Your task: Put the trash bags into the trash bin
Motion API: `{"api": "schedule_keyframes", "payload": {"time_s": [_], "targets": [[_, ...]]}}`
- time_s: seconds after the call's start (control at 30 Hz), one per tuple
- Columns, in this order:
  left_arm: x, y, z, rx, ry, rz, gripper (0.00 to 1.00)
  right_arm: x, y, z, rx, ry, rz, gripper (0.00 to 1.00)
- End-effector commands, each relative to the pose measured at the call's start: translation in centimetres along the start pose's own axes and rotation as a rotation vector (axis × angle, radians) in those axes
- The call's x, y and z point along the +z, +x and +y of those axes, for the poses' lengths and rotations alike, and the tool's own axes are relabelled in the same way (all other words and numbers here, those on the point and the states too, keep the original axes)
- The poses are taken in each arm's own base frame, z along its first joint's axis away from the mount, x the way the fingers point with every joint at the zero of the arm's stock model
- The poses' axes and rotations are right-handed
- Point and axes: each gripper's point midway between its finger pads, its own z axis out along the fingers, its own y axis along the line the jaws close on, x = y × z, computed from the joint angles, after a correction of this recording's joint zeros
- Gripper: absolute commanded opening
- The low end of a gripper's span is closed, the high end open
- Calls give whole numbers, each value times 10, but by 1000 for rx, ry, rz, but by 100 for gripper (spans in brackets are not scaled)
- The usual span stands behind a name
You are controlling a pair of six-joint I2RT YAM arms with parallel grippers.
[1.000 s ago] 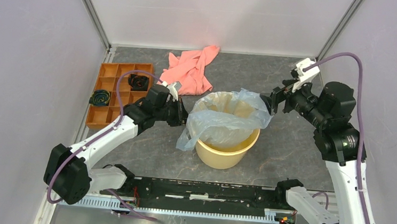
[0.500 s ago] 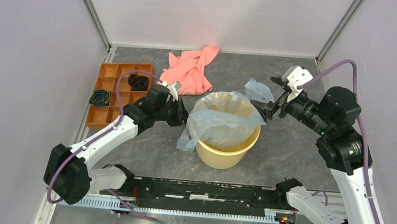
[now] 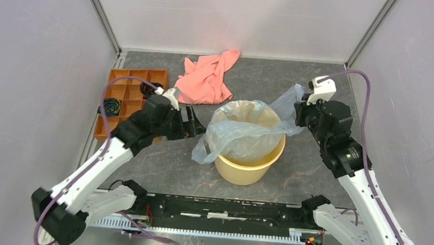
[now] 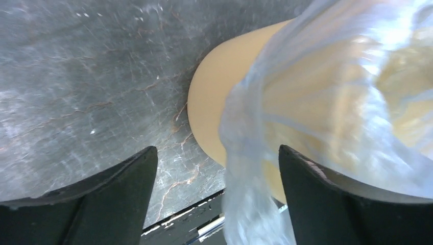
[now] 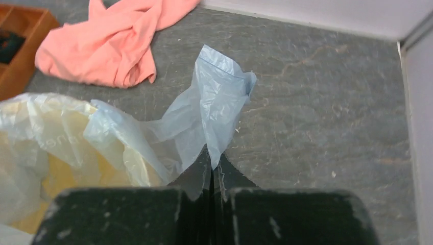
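The table (image 3: 311,165) carries the trash bin (image 3: 246,170) at its centre. The trash bag (image 3: 243,130) lies draped across the bin's mouth. Part of it sags inside, one flap hangs down the outer left wall, and another trails over the far right rim.

We note a hand-over within the last second. The left gripper (image 3: 195,126), previously clenched on the left flap, now stands released with its jaws wide and the film hanging ungripped before them. The right gripper (image 3: 297,110), spread half a second ago, is now clenched on the right flap's corner. We judge that the right arm now controls the bag and that both flaps remain to be tucked inside.

The cloth (image 3: 206,78) lies behind the bin. The tray (image 3: 140,71) holds a coiled item (image 3: 110,107) at far left. Neither obstructs, but the film may catch on the rim.
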Motion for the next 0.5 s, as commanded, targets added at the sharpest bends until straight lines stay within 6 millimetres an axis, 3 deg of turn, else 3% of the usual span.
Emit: {"api": "schedule_keyframes", "payload": {"time_s": [0.0, 0.1, 0.23, 0.33, 0.47], "targets": [[-51, -11, 1, -50, -29, -132, 99, -5, -15, -13, 277, 114, -132, 1], [-68, 7, -25, -147, 163, -118, 100, -2, -8, 2, 318, 39, -127, 1], [-76, 29, -60, -292, 450, -36, 100, -9, -15, -1, 310, 43, -154, 1], [-80, 35, -58, -334, 474, -38, 100, -15, -21, -6, 299, 65, -171, 1], [-71, 51, -52, -356, 463, 34, 97, -17, -25, -7, 291, 65, -181, 1]]}}
